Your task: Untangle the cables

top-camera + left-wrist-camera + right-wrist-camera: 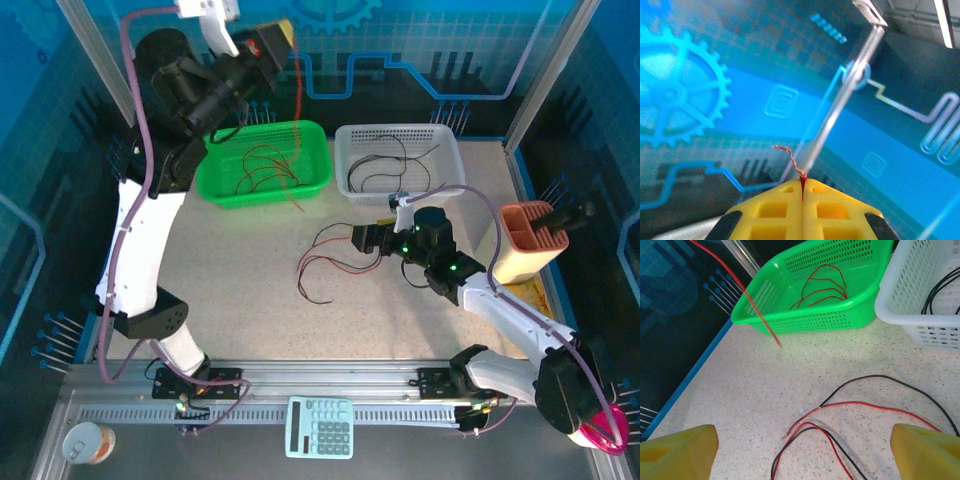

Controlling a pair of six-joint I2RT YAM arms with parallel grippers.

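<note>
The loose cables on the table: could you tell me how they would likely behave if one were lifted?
Probably floppy: the cables lie in loose curves, and the red wire pinched in the left gripper dangles limp. They are likely very light, being so thin. Since red and black strands cross, lifting one may drag its neighbours.

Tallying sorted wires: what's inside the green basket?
Red wires loop on the floor of the green basket; no black ones show. The left arm covers its back-left corner from above, so that part is hidden. The left gripper, shut, holds another red wire above it.
</note>
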